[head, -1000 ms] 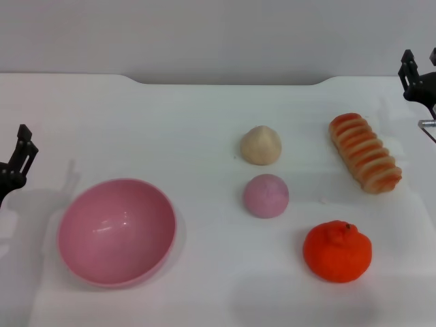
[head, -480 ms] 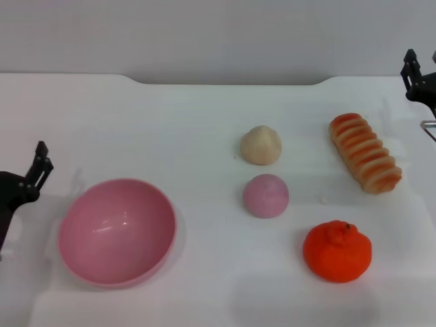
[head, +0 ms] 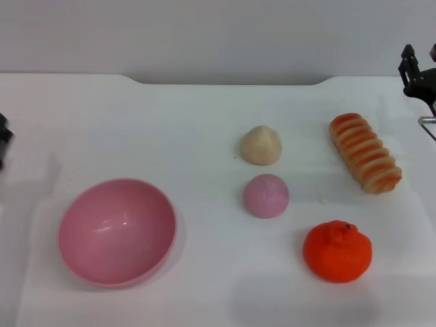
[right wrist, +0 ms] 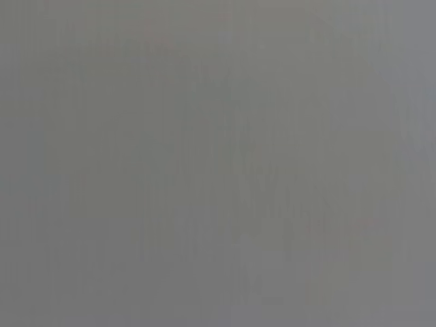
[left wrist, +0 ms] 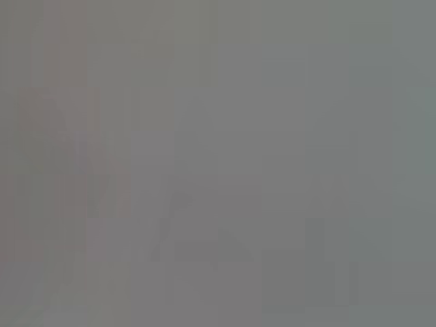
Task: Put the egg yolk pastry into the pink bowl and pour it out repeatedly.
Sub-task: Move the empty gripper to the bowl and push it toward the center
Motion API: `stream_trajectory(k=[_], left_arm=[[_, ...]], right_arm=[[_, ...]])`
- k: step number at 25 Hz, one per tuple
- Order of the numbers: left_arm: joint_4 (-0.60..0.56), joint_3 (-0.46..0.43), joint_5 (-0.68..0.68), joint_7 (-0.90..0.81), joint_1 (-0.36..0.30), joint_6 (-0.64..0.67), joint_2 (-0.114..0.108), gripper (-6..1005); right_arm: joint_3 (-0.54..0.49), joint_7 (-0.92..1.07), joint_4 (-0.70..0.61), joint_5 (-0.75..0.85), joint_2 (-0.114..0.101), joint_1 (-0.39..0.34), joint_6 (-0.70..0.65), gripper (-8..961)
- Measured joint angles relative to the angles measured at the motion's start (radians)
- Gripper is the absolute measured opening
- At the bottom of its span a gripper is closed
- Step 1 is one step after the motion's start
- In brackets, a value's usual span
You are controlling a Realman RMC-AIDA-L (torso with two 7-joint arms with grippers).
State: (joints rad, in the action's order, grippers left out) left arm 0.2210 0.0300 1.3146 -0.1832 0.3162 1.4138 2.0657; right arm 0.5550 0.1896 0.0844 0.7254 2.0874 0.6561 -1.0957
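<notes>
- We are seeing the egg yolk pastry [head: 260, 145] sitting on the table [head: 204, 116], well apart from the pink bowl [head: 116, 230], which is lying empty and slightly tilted nearer the robot on its left side.
- We are noting the mauve ball [head: 266, 195] just beside the pastry on its near side; a sloppy reach is risking grabbing or knocking that ball instead.
- We are noting the striped bread roll [head: 365, 152] beyond the pastry, away from the bowl, and the orange [head: 337, 251] past the ball; a low sweep from that side could be bumping them.
- We are seeing the right gripper [head: 417, 68] hanging far from the bowl, past the roll, its fingers looking spread and holding nothing.
- We are seeing only a dark sliver of the left gripper [head: 3, 136] beyond the bowl; we cannot tell its fingers' state.
- We are judging the domed pastry as likely to slip or squash under a hard pinch.
- Both wrist views are showing nothing usable.
</notes>
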Motion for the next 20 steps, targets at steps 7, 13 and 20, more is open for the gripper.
stream_trajectory(k=[7,13,20], left_arm=[[-0.28,0.047,0.036,-0.636,0.103,-0.019,-0.011,860],[-0.645,0.445,0.039,-1.241,0.133,-0.212,-0.036,860],[-1.191,0.864,0.239,-1.93,0.041,-0.108,-0.159,860]], right_arm=[[-0.003,0.002,0.013,0.0,0.0,-0.005,0.0,495],[-0.004,0.025,0.012,0.0,0.0,-0.016,0.0,494],[-0.002,0.025,0.012,0.0,0.0,-0.019,0.0,494]])
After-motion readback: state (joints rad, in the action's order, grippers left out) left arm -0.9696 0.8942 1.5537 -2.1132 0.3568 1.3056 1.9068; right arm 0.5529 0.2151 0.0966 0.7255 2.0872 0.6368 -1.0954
